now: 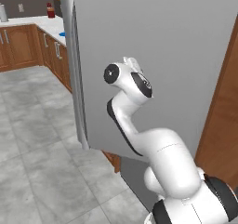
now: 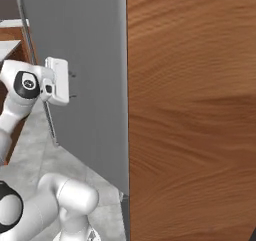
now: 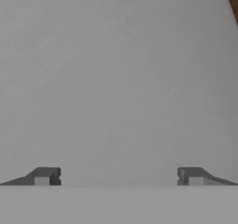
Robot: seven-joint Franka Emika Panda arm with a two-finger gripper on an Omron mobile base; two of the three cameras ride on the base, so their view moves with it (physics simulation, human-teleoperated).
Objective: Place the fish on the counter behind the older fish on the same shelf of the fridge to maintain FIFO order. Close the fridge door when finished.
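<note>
Grey-tiled kitchen floor; the counter (image 1: 50,24) sits upper left of my left base view. The fridge door (image 1: 158,56) spans the centre, my gripper (image 3: 119,176) spread wide against it, empty

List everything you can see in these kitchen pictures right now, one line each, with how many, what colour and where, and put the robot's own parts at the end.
fridge door: one, flat grey panel with a bar handle along its left edge, right in front of the arm.
counter: one, white, far left in the left base view, on top of the brown cabinets.
cabinets: a run, brown wood, under the counter.
wooden panel: one, brown, right of the fridge door.
red item: one, on the far counter, too small to identify.
blue item: one, at the counter's edge, mostly hidden by the door.
floor: grey tiles, lower left.
arm: one, white with dark joints.
gripper: one, dark tips, open, facing the door, holding nothing.
</note>
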